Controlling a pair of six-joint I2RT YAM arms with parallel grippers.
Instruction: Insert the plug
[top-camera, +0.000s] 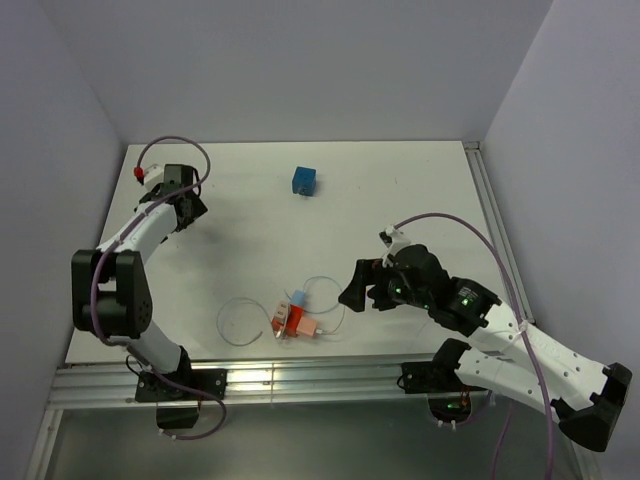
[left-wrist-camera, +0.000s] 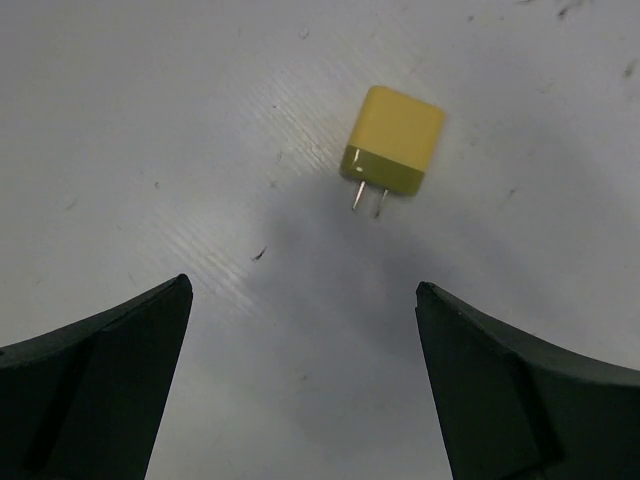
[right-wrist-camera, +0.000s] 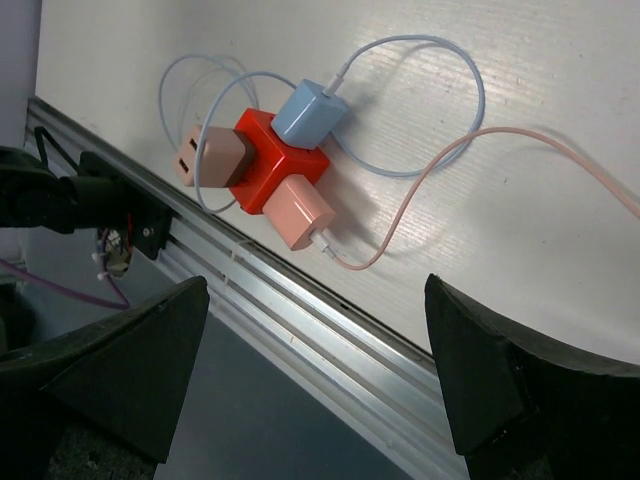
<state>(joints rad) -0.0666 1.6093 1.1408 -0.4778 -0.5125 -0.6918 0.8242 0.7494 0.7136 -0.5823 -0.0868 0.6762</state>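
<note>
A yellow plug (left-wrist-camera: 393, 150) lies flat on the white table, its two metal prongs pointing toward my left gripper (left-wrist-camera: 302, 288). That gripper is open and empty, a short way in front of the plug. In the top view the left gripper (top-camera: 188, 210) is at the far left and I cannot see the plug there. A red socket cube (right-wrist-camera: 272, 160) holds a blue charger (right-wrist-camera: 310, 110), a pink charger (right-wrist-camera: 298, 212) and a tan adapter (right-wrist-camera: 212, 158). It sits near the table's front edge (top-camera: 297, 320). My right gripper (top-camera: 353, 288) is open and empty, just right of the cube.
A blue cube (top-camera: 304, 180) stands at the back middle of the table (top-camera: 400, 200). Thin blue and pink cables (right-wrist-camera: 440, 150) loop around the socket cube. An aluminium rail (top-camera: 300, 378) runs along the table's front edge, with grey walls on three sides.
</note>
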